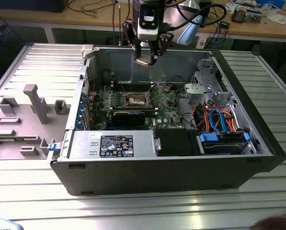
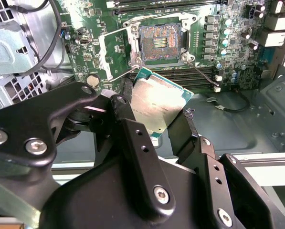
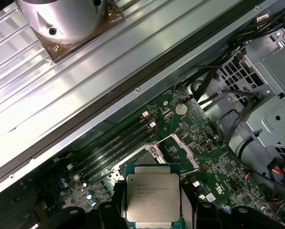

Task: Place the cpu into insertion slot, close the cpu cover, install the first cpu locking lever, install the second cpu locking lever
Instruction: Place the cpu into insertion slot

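Observation:
My gripper (image 1: 145,60) hangs above the open computer case, shut on the cpu (image 1: 142,62). In both wrist views the cpu (image 2: 156,107) (image 3: 152,196) is a flat silvery square with a green edge, clamped between the black fingers (image 2: 132,138) (image 3: 189,206). Below it, on the green motherboard (image 1: 167,101), lies the insertion slot (image 2: 159,42) (image 1: 137,99), bare and dark inside. The cpu cover (image 2: 114,53) stands swung open beside the slot. A thin locking lever (image 2: 203,75) sticks out free from the socket.
The black case's rear wall (image 1: 119,64) rises just behind the gripper. A silver drive cage (image 1: 205,91) with orange and blue cables (image 1: 219,120) fills the exterior view's right. A black box (image 1: 176,142) sits at the case front. A grey fixture tray (image 1: 23,120) lies outside at the left.

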Available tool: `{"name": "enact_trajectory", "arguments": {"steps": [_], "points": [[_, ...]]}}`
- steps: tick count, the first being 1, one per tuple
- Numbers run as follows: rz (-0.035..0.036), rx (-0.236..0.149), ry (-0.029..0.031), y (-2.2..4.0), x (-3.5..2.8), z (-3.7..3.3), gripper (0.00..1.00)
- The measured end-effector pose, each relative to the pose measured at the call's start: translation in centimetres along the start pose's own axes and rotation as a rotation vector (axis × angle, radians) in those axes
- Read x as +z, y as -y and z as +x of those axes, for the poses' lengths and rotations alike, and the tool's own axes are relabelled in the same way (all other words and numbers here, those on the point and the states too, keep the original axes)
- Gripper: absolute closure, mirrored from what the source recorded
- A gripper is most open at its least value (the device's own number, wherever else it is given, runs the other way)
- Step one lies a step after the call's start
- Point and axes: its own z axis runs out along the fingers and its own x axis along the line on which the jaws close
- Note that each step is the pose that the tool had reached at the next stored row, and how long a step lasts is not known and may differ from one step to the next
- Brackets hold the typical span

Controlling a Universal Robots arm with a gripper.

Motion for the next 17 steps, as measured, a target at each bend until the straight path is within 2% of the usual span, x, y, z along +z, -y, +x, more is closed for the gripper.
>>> {"name": "enact_trajectory", "arguments": {"steps": [17], "points": [[-0.0003, 0.017, 0.0015, 0.0, 0.0, 0.0, 0.46]]}}
